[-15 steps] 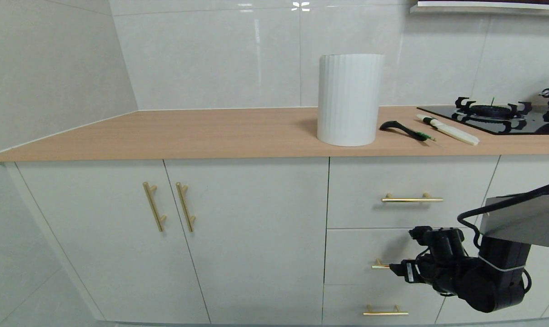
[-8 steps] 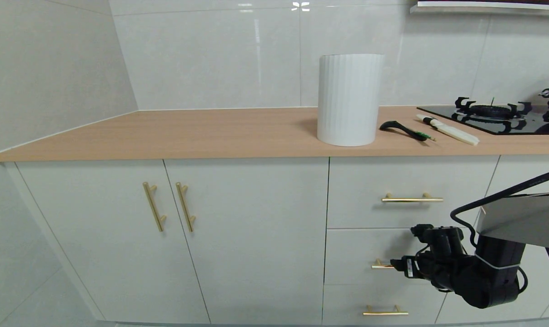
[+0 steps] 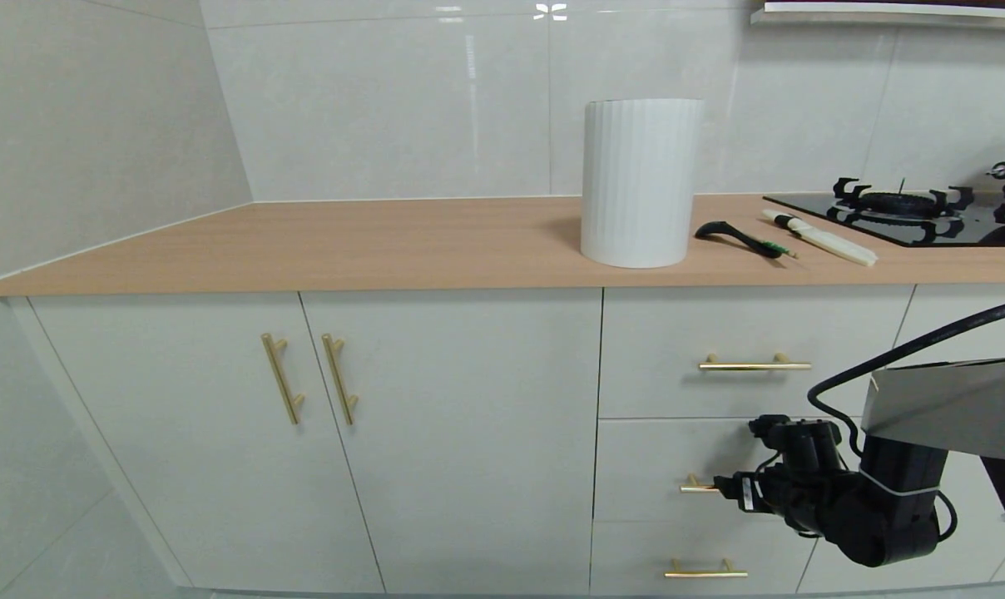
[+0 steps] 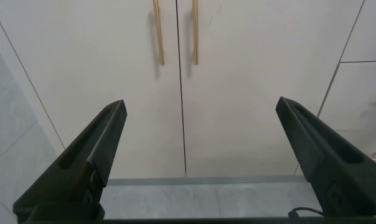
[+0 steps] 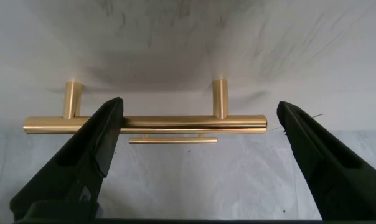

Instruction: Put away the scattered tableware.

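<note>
Item 1. Black-handled utensil (image 3: pixel 740 238): lies flat on the countertop (image 3: pixel 344 241), at 3 o'clock of the white ribbed canister (image 3: pixel 640 183), near it but not touching.

Item 2. White utensil (image 3: pixel 819 237): lies flat on the same countertop, at 3 o'clock of the black-handled utensil, just beside it, slanted, with its far end by the edge of the hob (image 3: pixel 910 212).

Item 3. Right gripper (image 3: pixel 723 485): sits low in front of the drawer stack, at 5 o'clock of the canister. Fingers wide apart, holding nothing. Faces the middle drawer handle (image 5: pixel 144 123), a brass bar on two posts that lies crosswise between the two fingers in the wrist view. Whether the fingertips touch the bar cannot be told. In the head view, stands just at 3 o'clock of the bar's visible end (image 3: pixel 698 487).

Item 4. Left gripper (image 4: pixel 200 155): fingers spread wide, holding nothing. Points at the cupboard doors (image 4: pixel 250 93), with the two upright door handles (image 4: pixel 158 31) at 12 o'clock.

Item 5. Top drawer handle (image 3: pixel 754 364) at 12 o'clock of the right gripper, and bottom drawer handle (image 3: pixel 706 572) at 6 o'clock.
</note>
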Motion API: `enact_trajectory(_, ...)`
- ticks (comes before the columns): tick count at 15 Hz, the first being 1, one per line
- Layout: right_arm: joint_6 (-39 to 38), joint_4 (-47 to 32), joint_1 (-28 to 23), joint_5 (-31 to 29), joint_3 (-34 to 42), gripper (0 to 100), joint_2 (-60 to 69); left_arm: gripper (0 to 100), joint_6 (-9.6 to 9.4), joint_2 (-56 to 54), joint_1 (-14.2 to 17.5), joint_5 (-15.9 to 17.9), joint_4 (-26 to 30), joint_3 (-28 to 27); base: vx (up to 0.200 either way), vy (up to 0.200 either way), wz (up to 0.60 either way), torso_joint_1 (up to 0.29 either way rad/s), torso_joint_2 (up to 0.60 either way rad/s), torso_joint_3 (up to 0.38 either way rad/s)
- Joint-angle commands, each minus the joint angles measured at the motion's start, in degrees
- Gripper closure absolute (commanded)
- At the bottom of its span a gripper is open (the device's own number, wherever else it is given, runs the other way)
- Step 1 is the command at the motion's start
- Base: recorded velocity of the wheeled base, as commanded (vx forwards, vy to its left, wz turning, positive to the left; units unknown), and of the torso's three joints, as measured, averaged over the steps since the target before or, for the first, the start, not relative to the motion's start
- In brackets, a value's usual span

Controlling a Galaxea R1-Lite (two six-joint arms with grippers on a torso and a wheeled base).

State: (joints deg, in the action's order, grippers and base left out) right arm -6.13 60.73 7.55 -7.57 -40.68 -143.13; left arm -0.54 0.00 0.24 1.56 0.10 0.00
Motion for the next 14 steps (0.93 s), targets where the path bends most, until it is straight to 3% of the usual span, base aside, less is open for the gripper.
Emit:
enact_trajectory(1, 0.07, -0.26, 0.01, 0.01, 0.07, 0, 0.04, 0, 0.01, 0.0, 0.02, 0.02, -0.01, 0.0, 0.0, 0.0, 0.0, 0.0, 0.0, 0.0)
enact_trajectory(9, 0.16, -0.35, 0.19, 0.01, 1.31, 0, 0.31, 0, 0.01, 0.0, 0.02, 0.02, -0.01, 0.0, 0.0, 0.0, 0.0, 0.0, 0.0, 0.0)
enact_trajectory(14, 1.47, -0.26, 1.86, 0.36, 13.35, 0, 10.85, 0, 0.01, 0.0, 0.02, 0.02, -0.01, 0.0, 0.0, 0.0, 0.0, 0.0, 0.0, 0.0)
